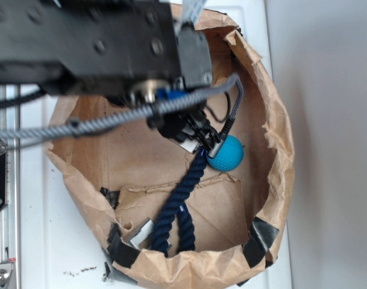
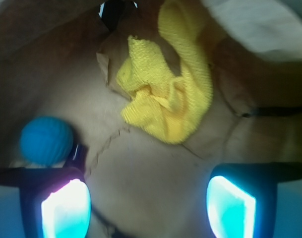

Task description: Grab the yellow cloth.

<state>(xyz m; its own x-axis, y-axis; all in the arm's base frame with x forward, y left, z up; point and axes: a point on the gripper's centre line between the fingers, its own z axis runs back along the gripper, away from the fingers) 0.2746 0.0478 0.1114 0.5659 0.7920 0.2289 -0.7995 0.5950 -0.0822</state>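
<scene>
**Gripper spread wide over bag floor, yellow cloth ahead and untouched**

Wrist view: gripper has its two pads far apart, nothing between them but bare brown paper; jaws released, grasping nothing; both pads glow cyan-white at the bottom edge of the frame.

Yellow cloth lies beyond the fingertips, crumpled and folded on the floor of the paper bag, running up toward the far wall; clear gap of paper between cloth and pads; cloth sits a little toward the right-hand pad's side of centre; no contact.

Teal-blue ball is just above the left-hand pad in the wrist view, near it; touching or not, cannot tell; ball well apart from the cloth.

Exterior view: gripper is down inside the bag, under the black arm and a grey braided cable; arm covers the upper part of the bag, cloth hidden there; ball just beside the gripper tip; dark navy rope runs from the gripper area down to the near rim, splitting into two strands; rope not clearly seen in the wrist view; black tape patches on the near rim; bag stands on a white surface.
</scene>
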